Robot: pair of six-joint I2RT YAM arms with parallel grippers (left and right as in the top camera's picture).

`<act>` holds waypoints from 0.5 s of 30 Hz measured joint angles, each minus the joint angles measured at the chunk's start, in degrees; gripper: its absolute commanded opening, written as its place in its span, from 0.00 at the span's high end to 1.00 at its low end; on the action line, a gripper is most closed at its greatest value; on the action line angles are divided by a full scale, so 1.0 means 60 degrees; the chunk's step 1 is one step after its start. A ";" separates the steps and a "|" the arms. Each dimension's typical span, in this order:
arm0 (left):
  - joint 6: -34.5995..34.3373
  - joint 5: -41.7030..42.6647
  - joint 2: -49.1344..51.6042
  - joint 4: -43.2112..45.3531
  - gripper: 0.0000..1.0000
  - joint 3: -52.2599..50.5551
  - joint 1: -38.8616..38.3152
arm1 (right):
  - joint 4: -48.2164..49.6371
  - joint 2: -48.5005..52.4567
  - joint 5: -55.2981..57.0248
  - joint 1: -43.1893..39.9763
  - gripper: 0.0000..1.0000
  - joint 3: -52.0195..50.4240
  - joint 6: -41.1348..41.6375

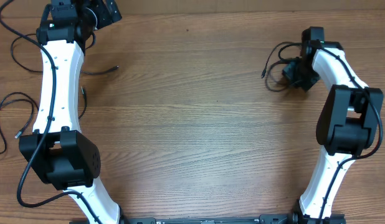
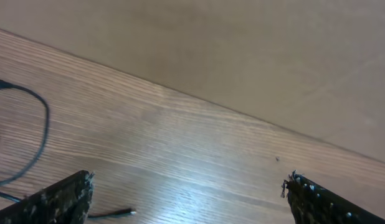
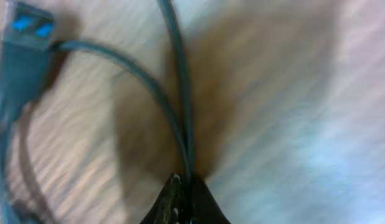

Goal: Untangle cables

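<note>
My right gripper (image 3: 183, 186) is pinched shut on a thin dark cable (image 3: 180, 74), with two strands running up out of the tips. Its plug (image 3: 23, 34), at the upper left of the wrist view, carries blue marks too blurred for me to read. From overhead, that cable loops just left of the gripper, at the right of the frame. My left gripper (image 2: 187, 180) stands wide open at the upper left, gripping nothing, and other cables (image 1: 17, 94) lie loose along the left edge. The table (image 1: 192, 124) is brown wood grain. Beyond its edge is a plain beige surface (image 2: 242, 50).
</note>
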 measured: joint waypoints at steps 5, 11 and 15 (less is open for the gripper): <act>0.0000 -0.0845 0.0000 0.0514 0.00 0.0000 0.0000 | 0.0659 0.0087 -0.0557 0.1741 0.96 0.0098 -0.1115; 0.0004 -0.1494 0.0000 0.0619 0.01 0.0000 0.0000 | 0.1049 0.0382 -0.1060 0.4309 0.96 0.0510 -0.2681; 0.0004 -0.1574 0.0000 0.0605 0.00 0.0000 0.0000 | 0.0729 0.0492 -0.1140 0.5435 0.26 0.0772 -0.3421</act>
